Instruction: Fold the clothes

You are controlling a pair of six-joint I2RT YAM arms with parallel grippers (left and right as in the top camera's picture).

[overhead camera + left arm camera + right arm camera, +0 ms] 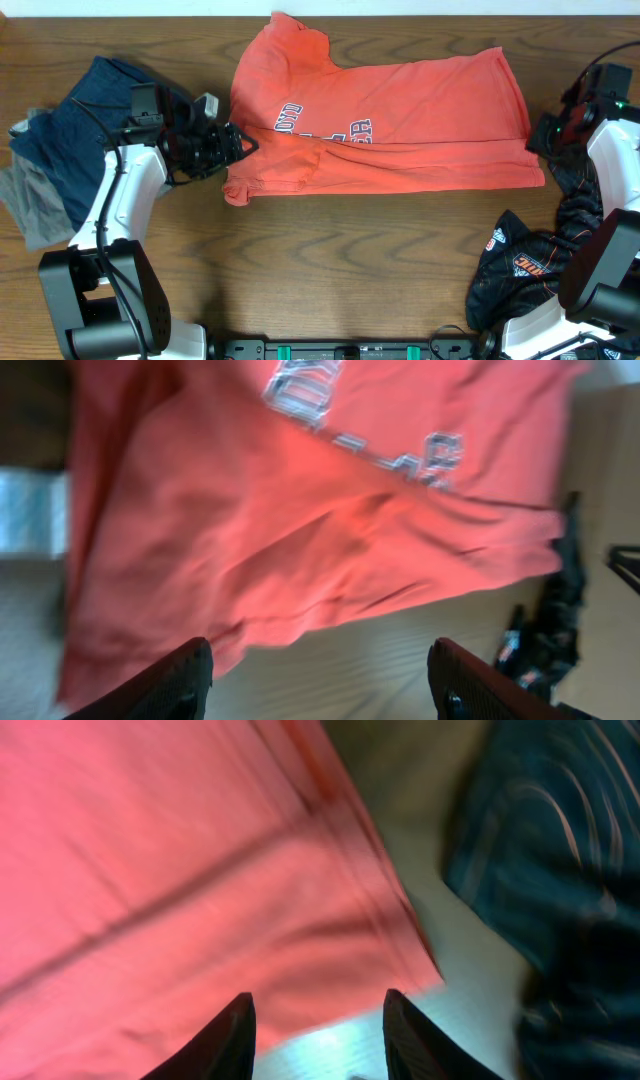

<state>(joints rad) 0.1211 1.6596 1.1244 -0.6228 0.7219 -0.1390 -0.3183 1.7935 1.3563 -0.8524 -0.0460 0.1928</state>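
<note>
L gripper [320, 650], nearest the lens in the L wrist view: fingers [185, 675] spread wide, nothing between them, tips raised above the L edge of the orange T-shirt [300, 530]. R gripper [320, 1000], nearest in the R wrist view: fingers [235, 1035] also parted, nothing pinched, with the shirt's hem corner just beyond the tips. Contact with the cloth can't be confirmed for either gripper; both wrist views are blurred. Overhead: shirt lies flat on the table [330, 260], upper centre, long axis running L-R, white lettering [325, 128] on its L half, some creasing along the lower edge. L gripper sits at the shirt's L edge, approx level with the lettering. R gripper sits at the shirt's R edge, near the lower R corner. Dark blue garment [75, 140] is bunched well L of the shirt, behind the L arm, with a grey garment [35, 205] touching its lower side. Black garment [520, 265] with orange print is heaped below the shirt's R end, apart from it.
</note>
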